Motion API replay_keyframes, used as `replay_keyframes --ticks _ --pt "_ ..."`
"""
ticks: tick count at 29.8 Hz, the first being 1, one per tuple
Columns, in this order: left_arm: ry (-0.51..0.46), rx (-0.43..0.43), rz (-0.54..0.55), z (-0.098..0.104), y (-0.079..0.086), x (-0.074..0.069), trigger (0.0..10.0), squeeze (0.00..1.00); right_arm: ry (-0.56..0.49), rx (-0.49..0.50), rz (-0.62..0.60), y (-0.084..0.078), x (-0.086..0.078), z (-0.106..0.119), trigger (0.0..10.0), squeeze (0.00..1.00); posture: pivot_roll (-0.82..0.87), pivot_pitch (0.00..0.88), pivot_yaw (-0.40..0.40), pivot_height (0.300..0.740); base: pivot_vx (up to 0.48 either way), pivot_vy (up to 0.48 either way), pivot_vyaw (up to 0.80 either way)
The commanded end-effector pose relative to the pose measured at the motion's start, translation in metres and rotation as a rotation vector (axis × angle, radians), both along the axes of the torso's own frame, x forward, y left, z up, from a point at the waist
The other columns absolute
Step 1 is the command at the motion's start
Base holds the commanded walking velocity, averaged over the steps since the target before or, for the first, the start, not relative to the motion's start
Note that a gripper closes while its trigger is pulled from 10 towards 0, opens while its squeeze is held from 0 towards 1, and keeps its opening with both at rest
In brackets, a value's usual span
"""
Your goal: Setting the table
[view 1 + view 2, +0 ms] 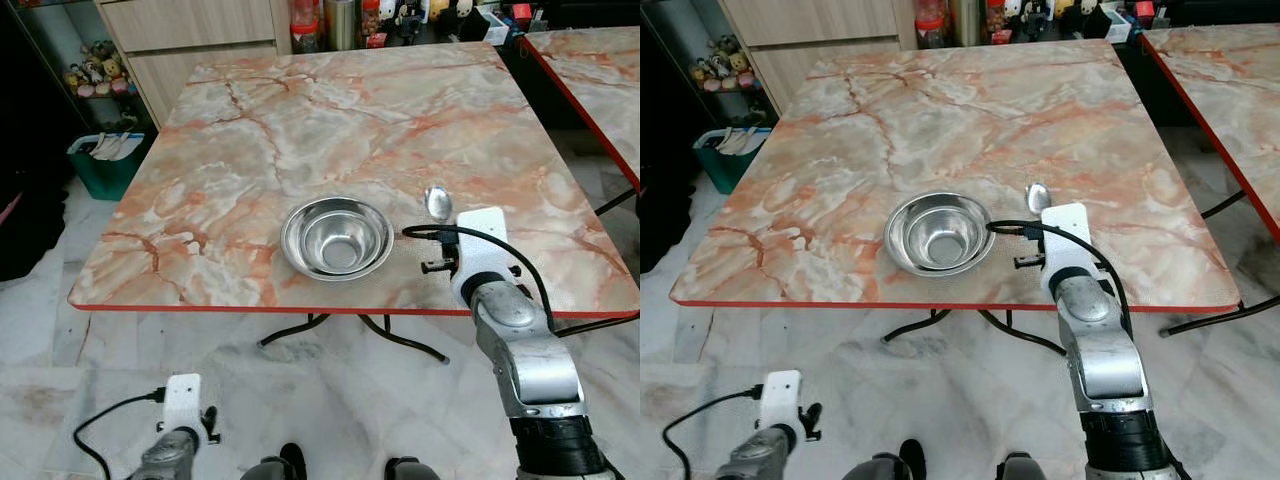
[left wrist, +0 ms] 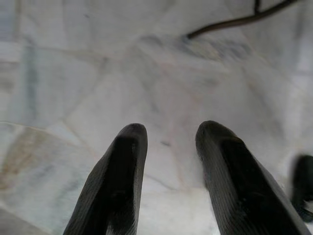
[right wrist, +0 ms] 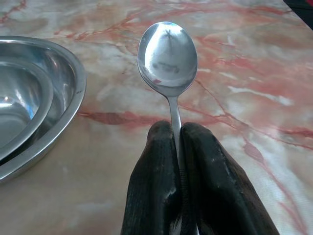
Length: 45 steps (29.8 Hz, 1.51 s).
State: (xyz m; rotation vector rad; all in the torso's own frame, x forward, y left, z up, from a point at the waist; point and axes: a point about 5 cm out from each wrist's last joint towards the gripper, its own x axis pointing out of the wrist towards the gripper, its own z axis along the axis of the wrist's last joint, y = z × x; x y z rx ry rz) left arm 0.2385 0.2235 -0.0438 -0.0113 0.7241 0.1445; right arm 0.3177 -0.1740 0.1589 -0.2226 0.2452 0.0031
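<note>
A steel bowl [image 1: 336,236] sits on the marbled table [image 1: 300,130] near its front edge. Just right of the bowl, a metal spoon [image 3: 167,56] points away from me, its scoop [image 1: 438,202] low over the tabletop. My right gripper [image 3: 177,134] is shut on the spoon's handle, the two black fingers [image 3: 156,161] pinching it from both sides; the rest of the handle is hidden between them. The right arm [image 1: 520,350] reaches over the front edge. My left gripper [image 2: 166,132] hangs low over the floor with its fingers apart and nothing between them.
A second marbled table [image 1: 590,70] stands at the right. Wooden drawers [image 1: 190,40] and a green bin [image 1: 105,160] are at the back left. Jars and small items [image 1: 330,20] crowd the far edge. Black table legs [image 1: 400,340] cross the pale tiled floor below.
</note>
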Motion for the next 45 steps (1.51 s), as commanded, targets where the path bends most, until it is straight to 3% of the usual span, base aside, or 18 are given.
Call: replay_keyframes --ticks 1,7,11,17,35,45 --pt "0.032 -0.003 0.012 -0.003 0.007 -0.005 10.0 0.00 -0.009 0.005 0.017 0.000 0.004 0.001 10.0 0.00 -0.16 0.192 0.104 0.740 0.000 0.000 0.00" --pt "0.039 -0.002 0.010 -0.004 0.006 -0.008 10.0 0.00 -0.007 -0.002 0.015 -0.006 0.007 -0.001 10.0 0.00 -0.16 0.192 0.104 0.740 0.000 0.000 0.00" --pt "0.068 -0.016 -0.013 -0.015 -0.018 -0.016 10.0 0.00 -0.040 0.006 0.004 -0.010 0.011 0.004 10.0 0.00 -0.15 0.193 0.104 0.740 0.000 0.000 0.00" --pt "0.069 -0.024 -0.029 -0.016 -0.035 -0.014 10.0 0.00 -0.086 0.009 -0.005 -0.010 0.012 0.011 10.0 0.00 -0.15 0.194 0.104 0.740 0.244 0.000 0.00" --pt "0.049 -0.017 -0.017 -0.011 -0.021 -0.008 10.0 0.00 -0.128 -0.003 -0.010 -0.008 0.014 0.018 10.0 0.00 -0.15 0.193 0.104 0.740 0.299 0.000 0.00" --pt "0.033 -0.025 -0.006 -0.010 -0.021 -0.008 10.0 0.00 -0.175 -0.025 -0.090 -0.017 0.011 0.032 10.0 0.00 -0.15 0.194 0.103 0.740 0.267 0.000 0.00"
